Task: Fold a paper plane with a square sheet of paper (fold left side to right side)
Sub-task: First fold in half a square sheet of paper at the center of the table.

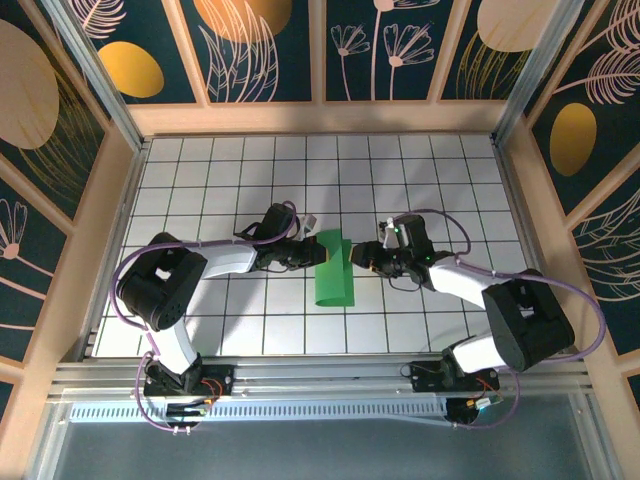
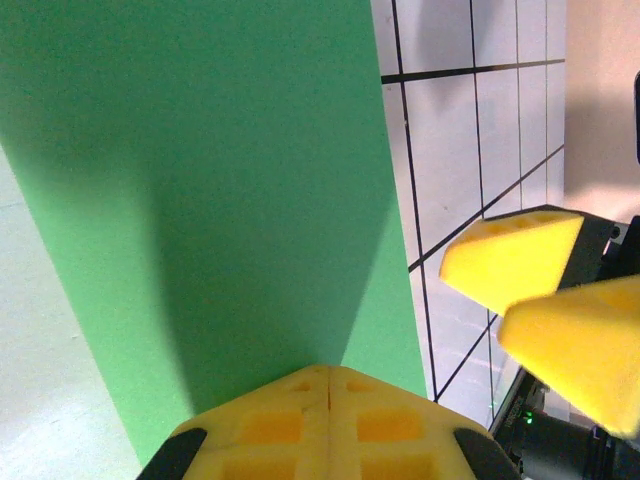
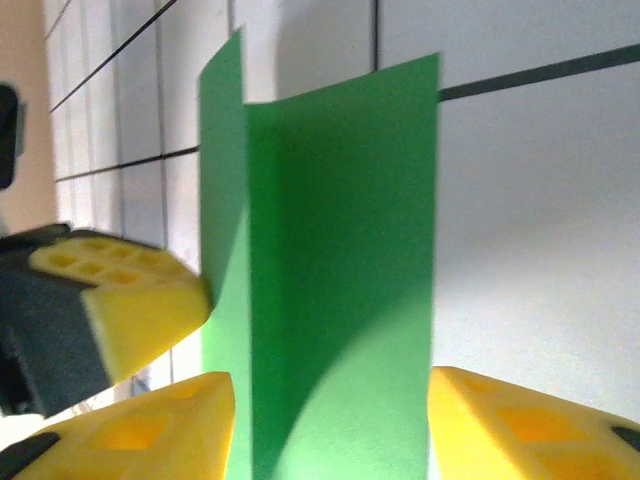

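Square sheet of paper is noted mid-table, half-folded, 1 flap raised, long axis running near to far. It is flanked by 2 grippers: left gripper is shut and empty, its fingertips over the sheet; right gripper is spread apart, straddling the sheet. The fold is judged to travel rightward.

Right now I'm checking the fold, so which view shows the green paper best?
Top external: the paper shows whole there, outline and all. Left wrist gives one flat green face up close, behind the shut, empty left gripper. Right wrist shows two folded layers standing between the fingers of the open right gripper.
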You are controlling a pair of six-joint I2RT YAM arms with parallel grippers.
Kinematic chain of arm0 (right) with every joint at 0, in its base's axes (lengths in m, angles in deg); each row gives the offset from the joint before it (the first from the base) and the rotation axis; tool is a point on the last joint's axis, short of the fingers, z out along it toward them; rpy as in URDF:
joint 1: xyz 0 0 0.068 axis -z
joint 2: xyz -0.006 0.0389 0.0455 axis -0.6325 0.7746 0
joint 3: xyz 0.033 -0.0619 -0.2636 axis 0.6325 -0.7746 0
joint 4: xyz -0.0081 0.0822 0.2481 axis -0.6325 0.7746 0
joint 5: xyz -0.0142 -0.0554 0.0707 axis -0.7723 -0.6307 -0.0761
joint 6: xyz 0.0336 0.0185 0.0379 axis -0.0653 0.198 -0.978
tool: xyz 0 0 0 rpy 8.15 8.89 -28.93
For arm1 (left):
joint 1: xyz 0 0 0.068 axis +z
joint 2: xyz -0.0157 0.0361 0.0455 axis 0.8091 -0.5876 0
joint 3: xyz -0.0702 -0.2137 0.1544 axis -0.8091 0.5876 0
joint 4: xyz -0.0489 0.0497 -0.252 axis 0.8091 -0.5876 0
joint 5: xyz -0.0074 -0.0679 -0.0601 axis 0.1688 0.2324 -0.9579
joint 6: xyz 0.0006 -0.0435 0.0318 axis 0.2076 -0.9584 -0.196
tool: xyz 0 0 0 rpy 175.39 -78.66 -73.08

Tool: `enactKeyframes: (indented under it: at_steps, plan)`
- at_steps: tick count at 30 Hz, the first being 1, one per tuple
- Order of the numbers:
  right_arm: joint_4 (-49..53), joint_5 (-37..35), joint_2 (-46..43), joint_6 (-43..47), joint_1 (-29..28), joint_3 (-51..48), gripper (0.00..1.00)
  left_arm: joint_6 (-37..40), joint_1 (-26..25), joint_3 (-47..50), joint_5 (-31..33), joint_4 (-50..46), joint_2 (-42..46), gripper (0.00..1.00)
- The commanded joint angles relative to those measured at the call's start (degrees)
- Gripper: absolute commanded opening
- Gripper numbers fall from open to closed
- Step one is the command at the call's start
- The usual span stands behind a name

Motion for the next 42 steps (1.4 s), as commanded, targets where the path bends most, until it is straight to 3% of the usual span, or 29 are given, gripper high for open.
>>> enactKeyframes:
  at_steps: [1, 12, 17, 24, 26, 35, 42]
  plan:
    - [-7.6, 6.8, 0.6, -2.6, -0.2, -1.6, 0.57, 0.0, -0.4, -0.3, 0.3, 0.5, -0.7, 0.00]
    - [-14.9, 10.1, 9.2, -4.8, -3.6, 0.8, 0.52, 0.0, -0.6, -0.4, 0.4, 0.5, -0.6, 0.00]
    - [-17.0, 10.5, 10.5, -5.8, -4.1, 1.2, 0.37, 0.1, -0.8, -0.4, 0.4, 0.4, -0.7, 0.00]
    - [-16.9, 8.8, 11.1, -6.5, -4.2, 0.5, 0.06, -0.8, -0.8, -0.2, 0.5, 1.4, 1.1, 0.00]
    - [-15.7, 7.7, 10.7, -6.2, -4.1, 0.5, 0.00, -0.8, -0.8, -0.4, 1.8, 0.8, 2.4, 0.04]
    - [-5.8, 1.4, 10.4, -3.2, -4.1, 2.3, 0.00, 2.0, -0.7, 0.1, 14.5, -8.7, 10.3, 0.36]
    - [-5.2, 1.0, 10.6, -3.0, -4.3, 2.7, 0.00, 1.1, -0.9, 1.0, 12.5, -8.1, 6.3, 0.47]
